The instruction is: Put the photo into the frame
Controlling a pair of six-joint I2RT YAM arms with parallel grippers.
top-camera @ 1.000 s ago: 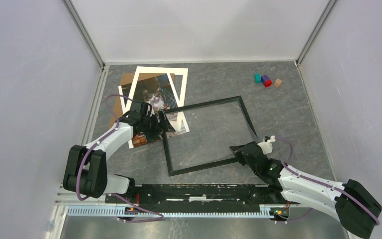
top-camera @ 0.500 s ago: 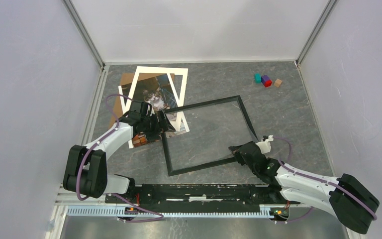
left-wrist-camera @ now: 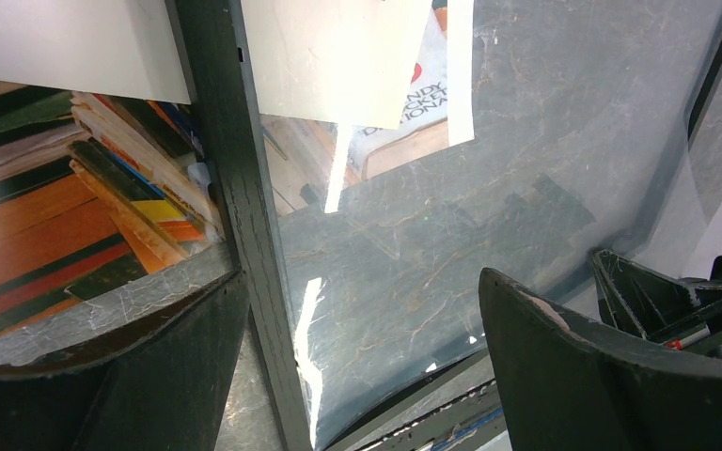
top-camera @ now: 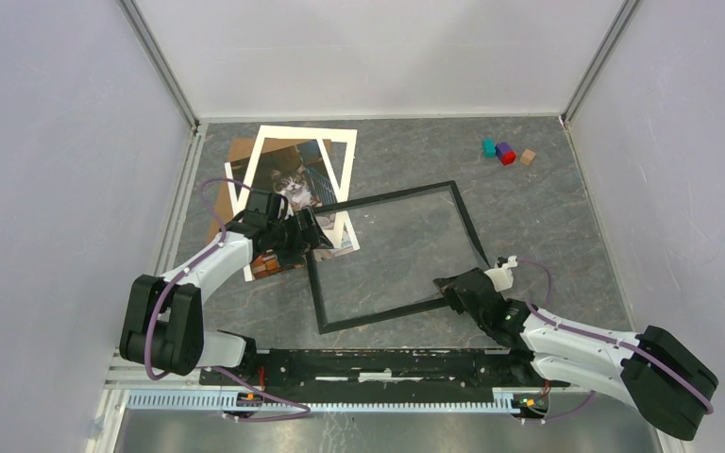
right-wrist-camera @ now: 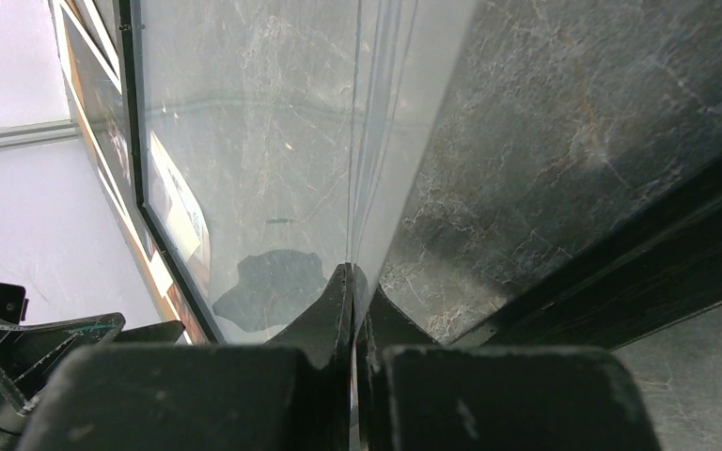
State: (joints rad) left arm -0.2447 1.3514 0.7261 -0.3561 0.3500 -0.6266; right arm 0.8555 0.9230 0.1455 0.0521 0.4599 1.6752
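Right now I see the left jaws spread wide over the left rail of the black picture frame. In the left wrist view that rail runs up between the two dark fingers, close to the left one and well apart from the other. I cannot tell whether either finger touches it.

The cat photo lies at the far left of the grey counter. It sits under the white cardboard mat and over the brown backing board. Its near end reaches under the left jaws. From that wrist camera the bookshelf part of the print shows just beside the rail on the left, with a little more showing past it through the clear sheet. The photo is not inside the frame; the frame's left corner only overlaps the mat and the print.

On the right, the jaws are pressed together, pinching the near edge of the clear sheet. The thin pane runs away from between the fingertips. One frame rail crosses dark just to the right of them. From above, these jaws sit at the frame's near right corner.

Four small coloured blocks rest far right, well apart from everything.
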